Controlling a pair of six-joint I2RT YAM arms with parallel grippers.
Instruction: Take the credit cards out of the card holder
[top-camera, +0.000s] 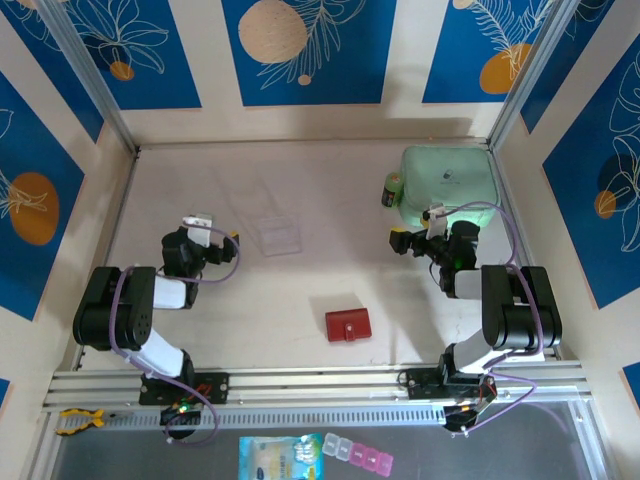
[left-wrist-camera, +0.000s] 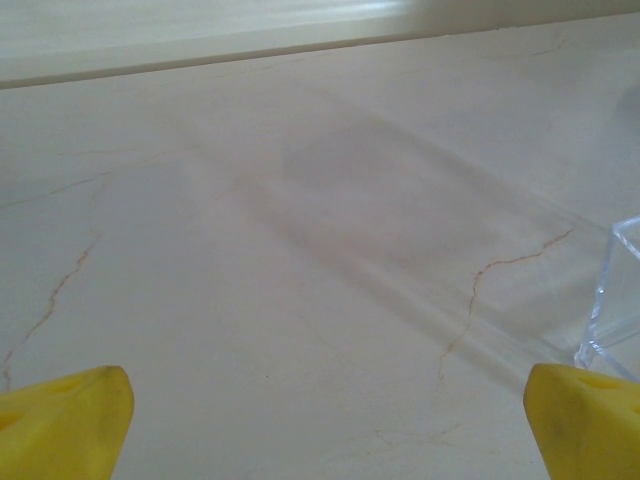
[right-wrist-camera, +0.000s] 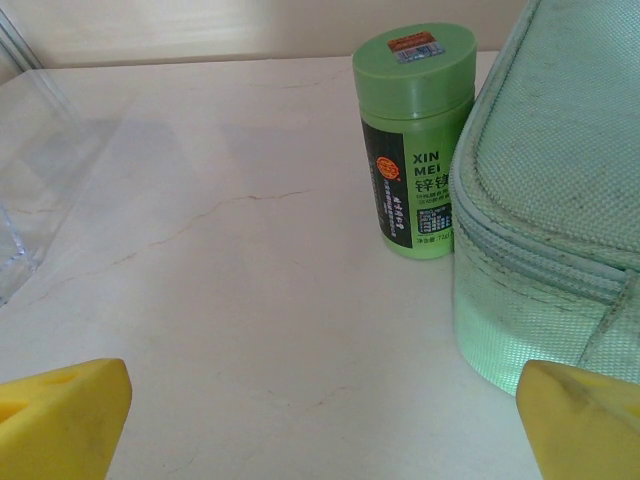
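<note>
left end effector (top-camera: 232, 240) spread wide, nothing between the yellow fingertips (left-wrist-camera: 70, 415), hanging over bare surface (top-camera: 300, 290) with the corner of a clear sleeve (top-camera: 278, 233) just to its right. right end effector (top-camera: 401, 239) likewise spread and empty, pointed at an upright green bottle (right-wrist-camera: 415, 140) set close against a mint case (right-wrist-camera: 560, 200) at far right. by the look of it a resting pose on both sides: drawn back, off the work, ready to go either way.

holder (top-camera: 347, 325) lying flat and shut on the surface, alone near the near edge, roughly between the two arms; probably put there for reach from either side. no cards on show, so presumably tucked inside; judging by that, flap to be opened first, most likely with one side pinning the holder and the other pulling.

relative to the end effectors: nearer than both, to the right of the left one and to the left of the right one, well apart from each, somewhat closer to the right. no contact with anything yet.
</note>
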